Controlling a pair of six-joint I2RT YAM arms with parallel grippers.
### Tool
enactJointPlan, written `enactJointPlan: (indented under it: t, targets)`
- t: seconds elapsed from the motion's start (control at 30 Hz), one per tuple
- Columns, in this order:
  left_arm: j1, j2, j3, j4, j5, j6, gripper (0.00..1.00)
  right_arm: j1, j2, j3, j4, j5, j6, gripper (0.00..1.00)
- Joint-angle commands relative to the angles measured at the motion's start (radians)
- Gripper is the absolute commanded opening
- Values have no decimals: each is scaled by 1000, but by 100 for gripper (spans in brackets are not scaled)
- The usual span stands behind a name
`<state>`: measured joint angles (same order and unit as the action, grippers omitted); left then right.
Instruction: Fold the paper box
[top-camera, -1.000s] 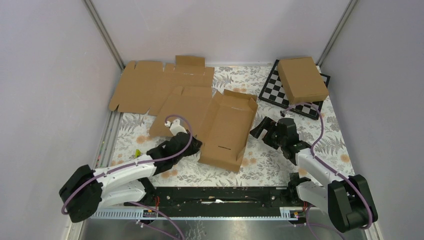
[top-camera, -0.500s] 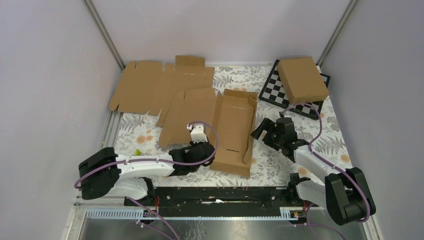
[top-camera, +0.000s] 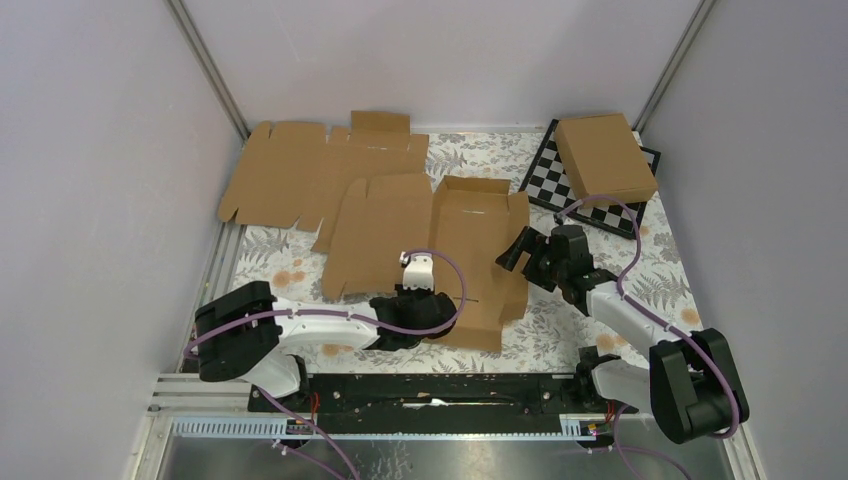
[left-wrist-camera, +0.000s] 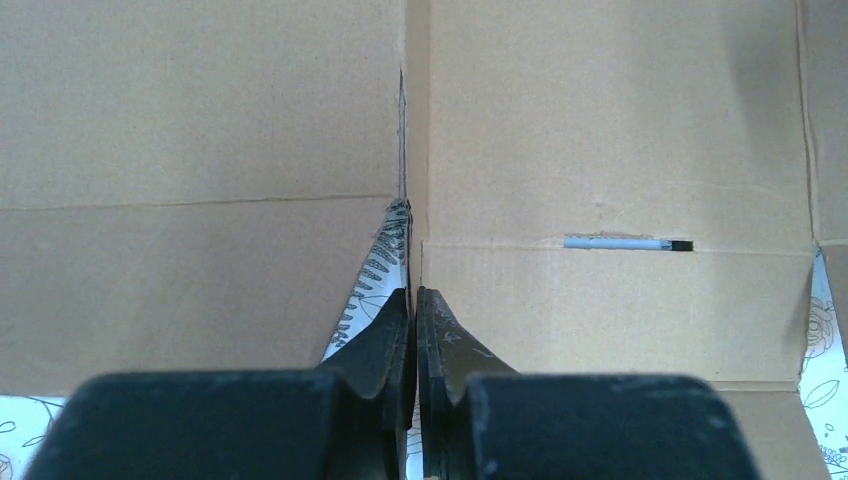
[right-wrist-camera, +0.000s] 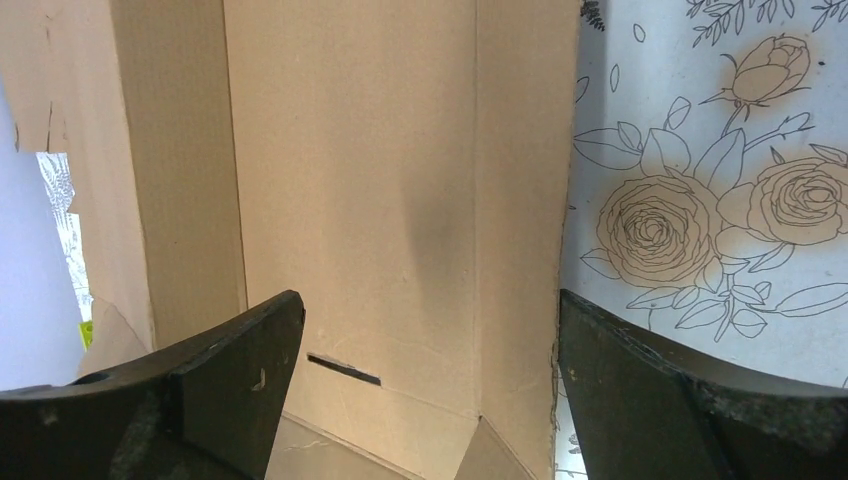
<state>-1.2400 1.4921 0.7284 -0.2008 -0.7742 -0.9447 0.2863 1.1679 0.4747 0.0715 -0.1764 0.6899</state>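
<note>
1. Bench (top-camera: 545, 325): floral cloth beneath both hands.
2. Paper box (top-camera: 470, 250): I see it lying open between the two hands, inner face up.
3. Right hand (right-wrist-camera: 430, 300): fingers spread wide, with the box's side panel just ahead between them.
4. Left hand (left-wrist-camera: 412, 310): fingers pressed together at the slit between the box's two near panels.

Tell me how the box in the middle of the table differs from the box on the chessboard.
The paper box lies opened out, its inside and slot showing; the other box is closed up. The paper box rests on the flowered tablecloth; the other box sits on the chessboard. Both are plain brown cardboard.
</note>
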Motion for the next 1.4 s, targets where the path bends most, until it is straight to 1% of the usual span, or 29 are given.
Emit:
enactJointPlan:
  t: [0.0,0.07,0.13,0.2,0.27,0.37,0.43,0.53,0.63,0.73,0.8,0.87,0.93,1.0,1.03,1.1,1.13,1.23,1.27,1.37]
  targets:
    - [-6,-11,36,-16,-35,28,4,2,20,40,-29,33,-40,99]
    - [-7,-19,35,-16,-22,39,4,2,39,53,-56,66,-68,97]
    - [-9,-23,33,-1,8,64,5,2,45,57,-65,84,-94,92]
    - [-9,-24,27,25,55,94,7,2,46,60,-65,87,-107,84]
    - [-9,-31,7,90,129,143,10,3,50,66,-65,82,-115,74]
    - [-9,-58,-22,160,199,164,30,4,62,76,-65,56,-126,55]
    - [-7,-83,-40,192,226,172,40,4,71,81,-65,41,-135,45]
    - [0,-115,-44,197,254,177,50,4,78,83,-66,39,-147,36]
    - [32,-136,-43,220,342,188,56,5,86,91,-114,52,-171,25]
    - [83,-168,-44,229,462,202,60,7,89,95,-135,65,-183,20]
    - [112,-213,-38,204,489,217,66,8,90,98,-146,78,-188,19]
    - [145,-273,-29,142,498,230,72,8,89,99,-155,95,-193,19]
    - [203,-335,-28,92,521,233,76,8,84,98,-154,104,-194,18]
    - [293,-388,-30,21,525,220,81,8,77,94,-155,116,-193,18]
    - [348,-412,-32,-21,503,206,85,8,73,94,-158,127,-195,18]
    - [459,-458,-39,-113,415,160,96,8,63,93,-173,161,-198,17]
    - [512,-470,-47,-126,377,151,98,8,58,94,-182,168,-200,16]
    - [653,-503,-75,-122,298,124,99,8,43,86,-198,221,-208,12]
    - [709,-500,-86,-106,306,116,99,8,40,84,-203,231,-211,12]
    - [895,-440,-105,-62,411,105,99,8,39,82,-216,239,-215,11]
